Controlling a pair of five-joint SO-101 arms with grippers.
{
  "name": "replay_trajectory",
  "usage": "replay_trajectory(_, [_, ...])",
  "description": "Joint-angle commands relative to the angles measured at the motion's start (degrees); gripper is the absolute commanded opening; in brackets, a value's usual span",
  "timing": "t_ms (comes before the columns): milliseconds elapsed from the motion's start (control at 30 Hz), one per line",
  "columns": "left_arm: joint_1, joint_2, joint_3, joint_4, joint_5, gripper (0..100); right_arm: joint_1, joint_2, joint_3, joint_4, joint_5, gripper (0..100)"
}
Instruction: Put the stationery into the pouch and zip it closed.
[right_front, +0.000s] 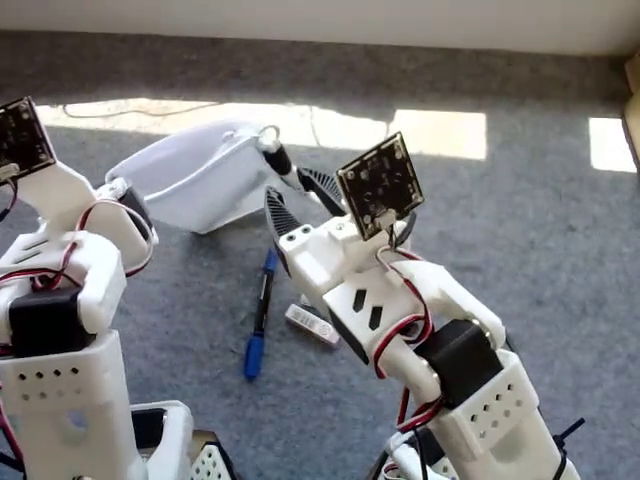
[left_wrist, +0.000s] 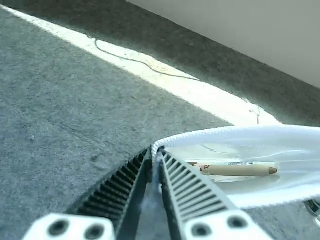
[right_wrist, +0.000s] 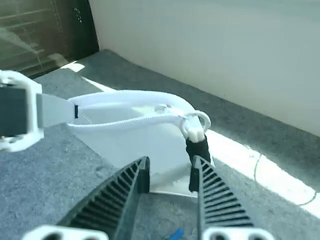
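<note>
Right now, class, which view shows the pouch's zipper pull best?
The right wrist view: the zipper pull sits close before the open right tool. The high view shows it small, at a corner of the pouch; the left wrist view gives zipper teeth.

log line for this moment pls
left gripper: shut on pouch edge | right gripper: open by zipper pull | pouch: open, pencil inside | blue pen, eraser: on carpet, outside

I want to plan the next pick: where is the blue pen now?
In the high view the blue pen lies on the grey carpet between the two arms, below the white pouch, with a small white eraser close beside it.
</note>
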Motion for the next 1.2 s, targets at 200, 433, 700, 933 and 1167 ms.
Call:
replay_trajectory(200, [-9.36, 0.48, -5.85, 0.35, 0.53, 1, 0.84, 8.66, -3.3, 6.2, -8.88, 13.5])
replay_trajectory(433, [-11.21, 0.48, -7.34, 2.9, 1.23, 1, 0.57, 24.66, -3.82, 5.85, -15.21, 13.6])
replay_trajectory(700, [-12.7, 0.48, -7.16, 2.81, 1.23, 1, 0.48, 42.68, -3.91, -0.04, -15.3, 13.8])
replay_trajectory(933, [-12.7, 0.48, -6.81, 2.81, 1.23, 1, 0.48, 52.0, -8.22, -3.91, -20.31, 13.8])
replay_trajectory(1167, [-12.7, 0.48, -6.81, 2.81, 1.14, 1, 0.4, 62.99, -14.73, -3.91, -22.15, 13.8])
